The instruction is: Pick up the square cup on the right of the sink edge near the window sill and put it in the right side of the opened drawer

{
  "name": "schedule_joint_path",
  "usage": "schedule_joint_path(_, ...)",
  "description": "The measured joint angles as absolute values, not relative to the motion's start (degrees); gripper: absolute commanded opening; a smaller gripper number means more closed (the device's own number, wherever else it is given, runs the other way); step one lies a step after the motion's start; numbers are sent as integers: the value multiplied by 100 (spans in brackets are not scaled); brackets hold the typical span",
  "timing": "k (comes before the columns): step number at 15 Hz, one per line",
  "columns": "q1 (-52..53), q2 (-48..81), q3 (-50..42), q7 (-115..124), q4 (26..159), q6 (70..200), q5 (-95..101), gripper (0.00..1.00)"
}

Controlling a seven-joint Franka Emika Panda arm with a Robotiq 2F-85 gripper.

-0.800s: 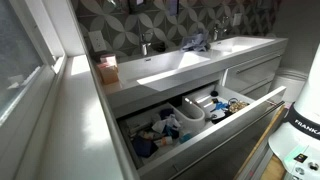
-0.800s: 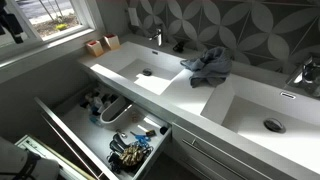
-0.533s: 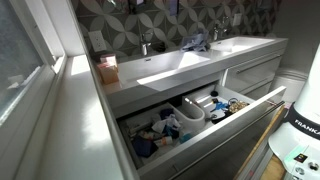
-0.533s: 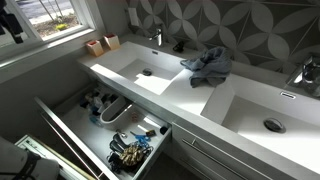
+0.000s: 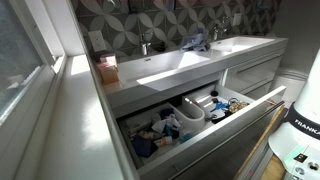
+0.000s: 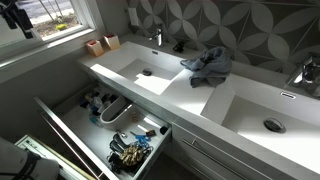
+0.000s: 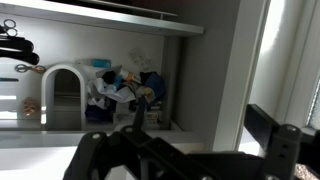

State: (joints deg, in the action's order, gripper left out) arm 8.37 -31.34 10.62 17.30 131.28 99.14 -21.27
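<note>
Two small square cups stand together at the sink's edge by the window sill, a brownish one (image 6: 95, 46) and a pinkish one (image 6: 110, 42); in an exterior view they show as one pink block (image 5: 107, 68). The opened drawer (image 5: 205, 138) (image 6: 62, 127) below the counter is full of toiletries. My gripper (image 6: 14, 16) is a dark shape high by the window, apart from the cups. In the wrist view its fingers (image 7: 200, 115) stand wide apart with nothing between them, and the drawer's contents (image 7: 125, 85) lie beyond.
A grey cloth (image 6: 207, 65) lies on the counter between the two basins. Faucets (image 6: 156, 37) stand at the back wall. A white U-shaped sink trap cutout (image 6: 115, 108) divides the drawer. The robot's white base (image 5: 300, 130) stands next to the drawer front.
In an exterior view the gripper's dark shape by the window has shifted slightly up and to the right. Cups and drawer have not moved.
</note>
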Motion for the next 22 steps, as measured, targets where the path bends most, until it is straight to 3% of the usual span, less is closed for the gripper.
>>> schedule_joint_path(5,275,-2061,837,1984,12105,10206,-2125,100)
schedule_joint_path(11,268,-700,927,2791,11181,11450,-1849,100)
schedule_joint_path(22,450,529,860,3254,10638,12483,-1070,100)
